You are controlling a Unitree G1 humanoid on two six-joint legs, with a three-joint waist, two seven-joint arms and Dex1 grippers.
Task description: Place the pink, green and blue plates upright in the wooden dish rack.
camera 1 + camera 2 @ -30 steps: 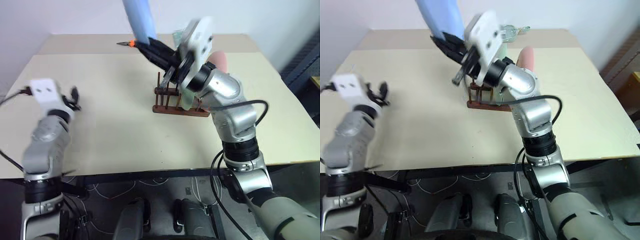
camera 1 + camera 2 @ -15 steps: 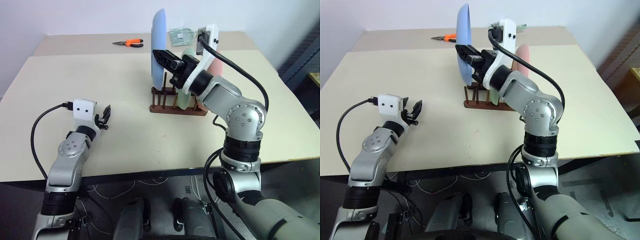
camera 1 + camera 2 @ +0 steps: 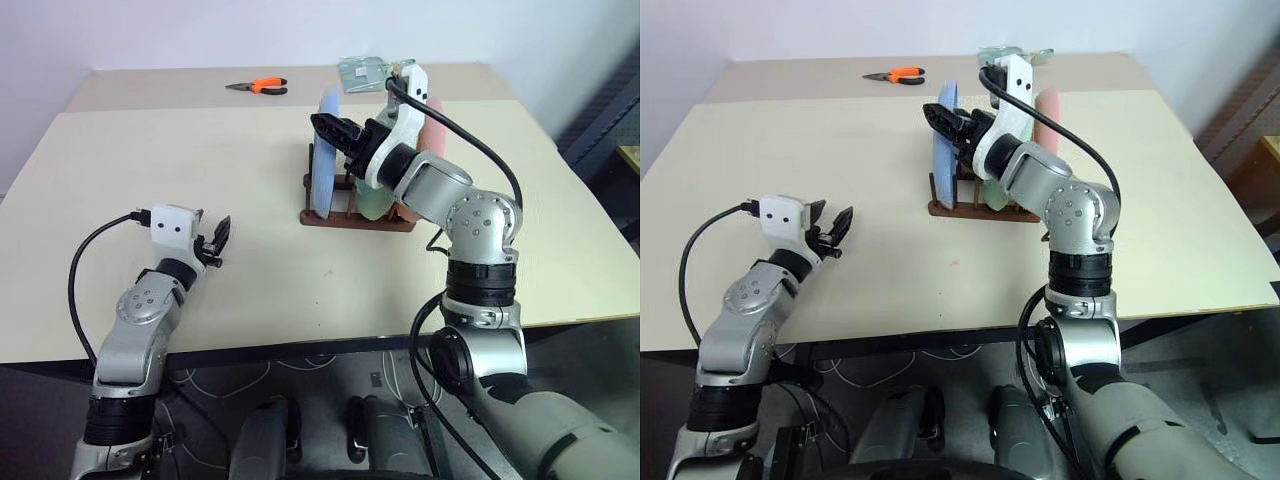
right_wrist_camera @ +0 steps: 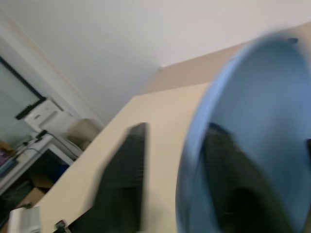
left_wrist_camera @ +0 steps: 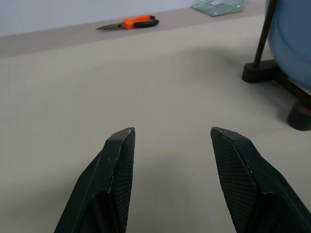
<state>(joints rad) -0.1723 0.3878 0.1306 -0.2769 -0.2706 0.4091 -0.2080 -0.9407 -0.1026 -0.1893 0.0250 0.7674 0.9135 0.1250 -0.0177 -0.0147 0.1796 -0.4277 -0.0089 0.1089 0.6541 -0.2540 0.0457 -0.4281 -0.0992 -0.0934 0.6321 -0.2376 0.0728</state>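
Left wrist view shows the left hand [image 5: 170, 138] with its two black fingers spread apart and nothing between them, hovering low over the beige tabletop [image 5: 146, 77]. Ahead of it and off to its right sits the wooden dish rack [image 3: 355, 205], well apart from that hand.

All three plates stand on edge in the rack. The blue plate [image 3: 324, 165] is in the slot at the rack's left end, nearest the left hand's side. The green plate [image 3: 374, 200] is next, mostly hidden behind the right arm, and the pink plate [image 3: 432, 125] is at the rack's right end.

The right hand [image 3: 940, 120] is up at the blue plate's top edge. In the right wrist view its fingers [image 4: 124, 179] sit on either side of the rim with a gap, so apart rather than clamped, as far as I can tell through the blur.

Farther back, beyond both hands, orange-handled pliers [image 3: 258, 87] lie near the far edge, and a clear packet [image 3: 362, 72] lies behind the rack.
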